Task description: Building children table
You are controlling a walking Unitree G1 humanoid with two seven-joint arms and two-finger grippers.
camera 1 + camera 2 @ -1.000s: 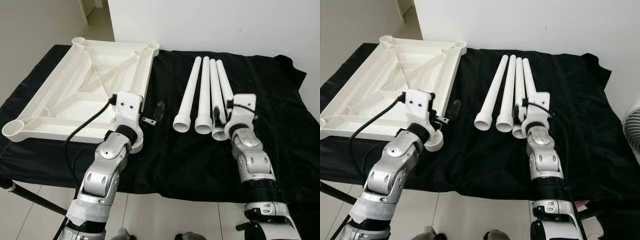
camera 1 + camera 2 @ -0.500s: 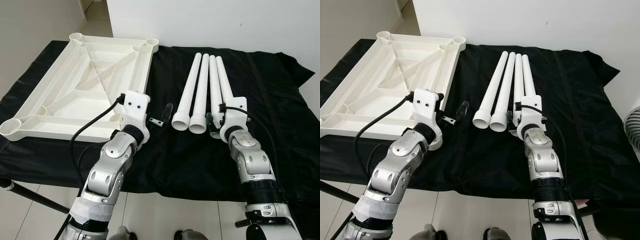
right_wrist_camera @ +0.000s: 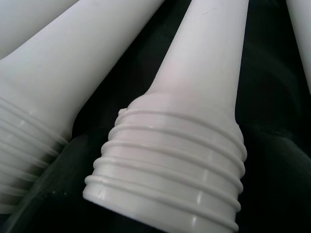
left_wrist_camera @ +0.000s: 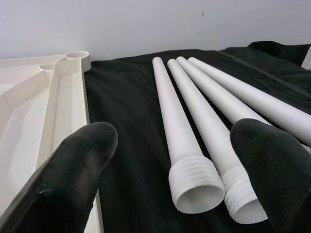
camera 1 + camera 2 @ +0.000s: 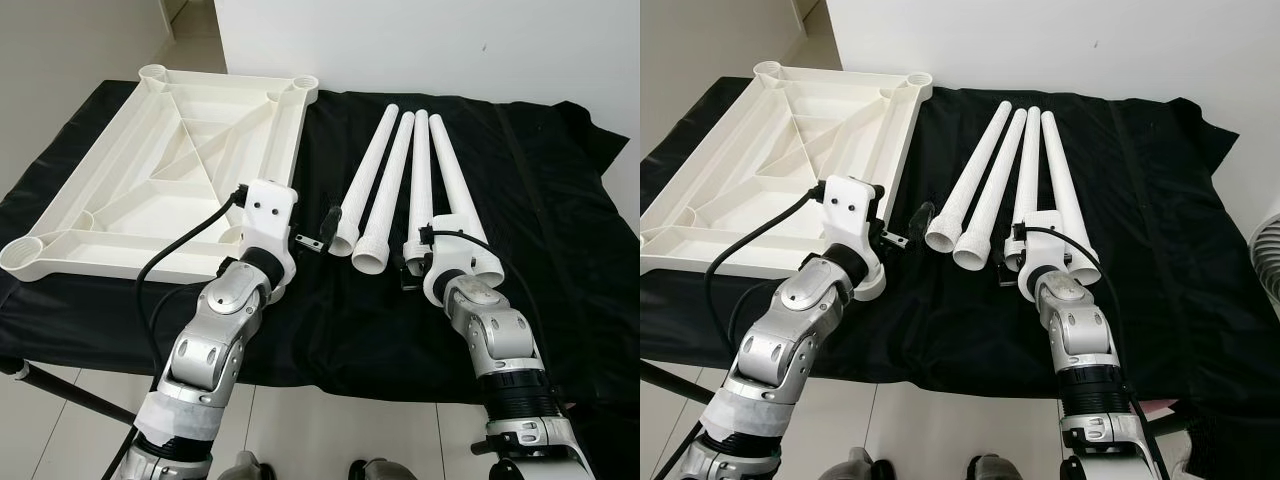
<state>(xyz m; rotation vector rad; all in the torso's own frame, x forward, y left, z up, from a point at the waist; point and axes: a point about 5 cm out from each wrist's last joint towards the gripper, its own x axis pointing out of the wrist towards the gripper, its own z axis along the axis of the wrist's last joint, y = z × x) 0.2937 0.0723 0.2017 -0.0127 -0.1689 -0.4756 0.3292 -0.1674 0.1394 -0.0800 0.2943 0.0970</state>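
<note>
Legs (image 5: 415, 180) fanned on cloth (image 5: 540, 210) beside tabletop (image 5: 150, 180).

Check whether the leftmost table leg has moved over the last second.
Yes. The leftmost table leg now lies slanted, its threaded end swung toward the tabletop and nearer the left claw, spreading away from the two right-hand legs.

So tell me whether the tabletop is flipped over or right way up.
Flipped over: the tabletop shows its ribbed underside and open corner leg sockets.
</note>
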